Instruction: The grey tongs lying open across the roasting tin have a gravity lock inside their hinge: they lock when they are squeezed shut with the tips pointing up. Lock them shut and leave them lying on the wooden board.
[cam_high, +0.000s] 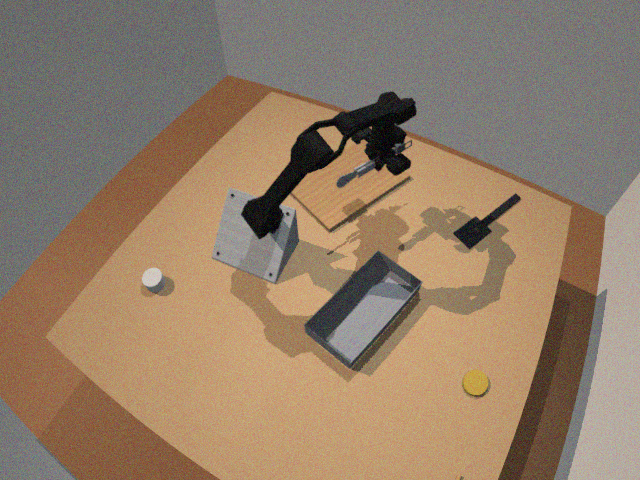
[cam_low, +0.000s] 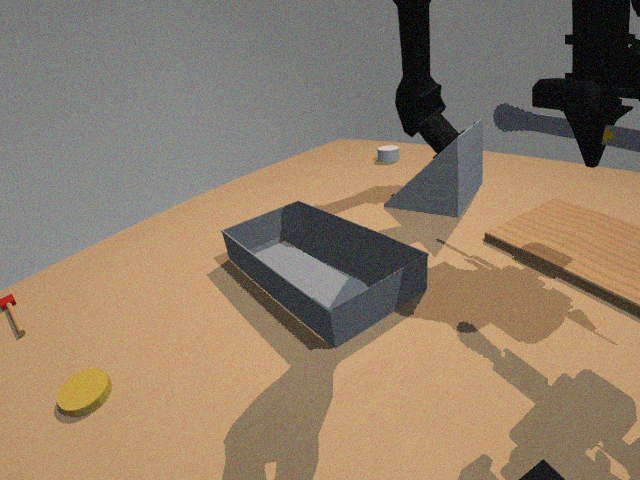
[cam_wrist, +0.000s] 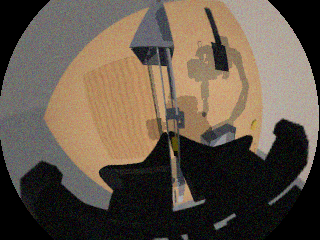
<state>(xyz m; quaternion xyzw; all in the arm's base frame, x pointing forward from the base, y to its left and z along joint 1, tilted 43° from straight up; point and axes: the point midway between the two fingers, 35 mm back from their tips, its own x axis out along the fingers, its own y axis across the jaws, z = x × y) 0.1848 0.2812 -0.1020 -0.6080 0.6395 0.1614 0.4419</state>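
The grey tongs (cam_high: 356, 174) (cam_low: 547, 122) (cam_wrist: 170, 80) are held in the air over the wooden board (cam_high: 330, 219) (cam_low: 560, 222) (cam_wrist: 110, 105). They look about level in the exterior view, with a rounded end pointing left. Their two arms lie close together in the wrist view; whether the lock is engaged cannot be told. My gripper (cam_low: 592, 155) (cam_wrist: 167, 134) points down and is shut on the tongs. In the top view the fingertips are hidden. The roasting tin (cam_high: 336, 302) (cam_low: 367, 322) (cam_wrist: 215, 136) stands on the table and holds no tongs.
A grey wedge-shaped block (cam_high: 227, 232) (cam_low: 434, 186) stands beside the board, near the arm. A black spatula (cam_high: 471, 233) (cam_wrist: 220, 57) lies beyond the tin. A yellow disc (cam_high: 475, 382) (cam_low: 84, 391), a white cylinder (cam_high: 153, 279) (cam_low: 388, 153) and a small red hammer (cam_low: 14, 316) lie farther off.
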